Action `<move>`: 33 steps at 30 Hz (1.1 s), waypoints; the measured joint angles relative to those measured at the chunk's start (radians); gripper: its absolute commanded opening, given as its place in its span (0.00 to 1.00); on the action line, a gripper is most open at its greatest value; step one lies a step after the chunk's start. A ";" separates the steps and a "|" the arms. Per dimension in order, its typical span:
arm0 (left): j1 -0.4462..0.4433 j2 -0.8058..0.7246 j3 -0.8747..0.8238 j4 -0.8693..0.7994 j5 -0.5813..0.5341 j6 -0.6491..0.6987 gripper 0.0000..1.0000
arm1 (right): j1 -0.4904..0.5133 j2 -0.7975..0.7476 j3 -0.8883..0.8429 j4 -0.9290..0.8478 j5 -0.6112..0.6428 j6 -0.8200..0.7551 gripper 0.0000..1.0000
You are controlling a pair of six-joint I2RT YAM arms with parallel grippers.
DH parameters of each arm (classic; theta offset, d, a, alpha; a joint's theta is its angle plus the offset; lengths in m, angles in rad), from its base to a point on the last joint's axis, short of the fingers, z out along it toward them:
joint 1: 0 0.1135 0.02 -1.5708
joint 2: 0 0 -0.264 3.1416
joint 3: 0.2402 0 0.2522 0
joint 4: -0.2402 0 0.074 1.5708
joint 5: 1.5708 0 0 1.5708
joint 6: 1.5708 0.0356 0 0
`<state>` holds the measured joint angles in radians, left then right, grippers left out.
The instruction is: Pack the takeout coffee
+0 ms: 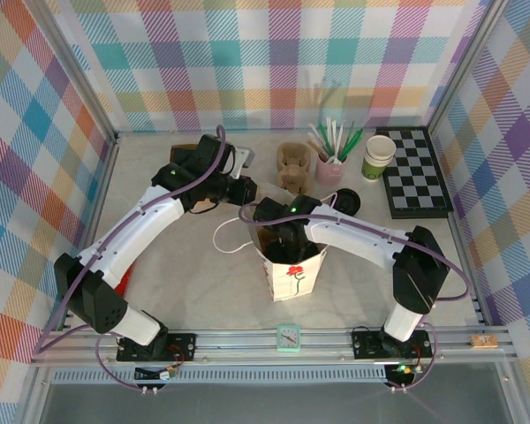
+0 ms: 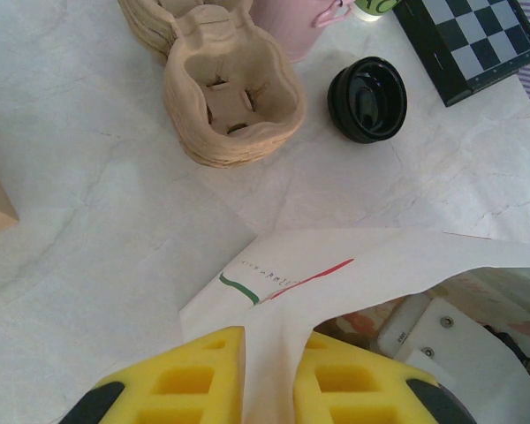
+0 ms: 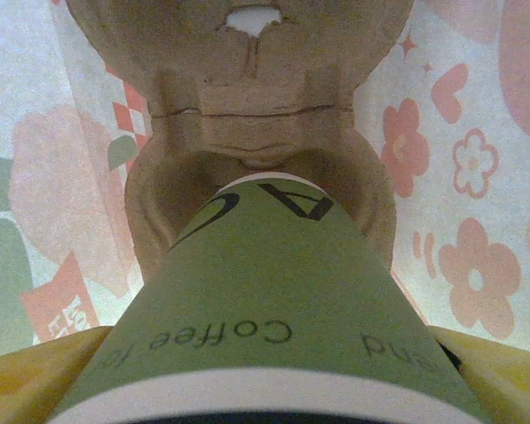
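The takeout coffee, a green-and-cream cup with a dark lid rim at the frame's bottom edge, stands inside the white flower-printed paper bag. Its base sits in a pocket of a brown cardboard carrier. My right gripper reaches down into the bag's mouth, its yellow fingers pressed on both sides of the cup. My left gripper is shut on the bag's rim, pinching the paper and holding the mouth apart at the bag's back left.
Behind the bag stand a stack of cardboard carriers, a pink cup of straws, a lidless green-and-cream cup and a checkerboard. A loose black lid lies by the right arm. A small mint clock sits at the near edge.
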<state>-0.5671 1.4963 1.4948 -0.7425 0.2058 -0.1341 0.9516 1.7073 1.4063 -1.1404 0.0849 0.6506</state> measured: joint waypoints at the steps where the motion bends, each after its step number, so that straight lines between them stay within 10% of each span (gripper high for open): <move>1: 0.000 0.000 0.000 0.000 -0.001 0.000 0.18 | -0.001 0.000 0.000 0.000 0.000 0.000 0.60; 33: -0.002 -0.013 0.000 0.000 -0.002 -0.007 0.18 | -0.010 0.026 -0.051 0.056 -0.015 0.000 0.59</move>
<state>-0.5690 1.4834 1.4948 -0.7422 0.2039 -0.1410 0.9413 1.7329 1.3548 -1.0847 0.0700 0.6502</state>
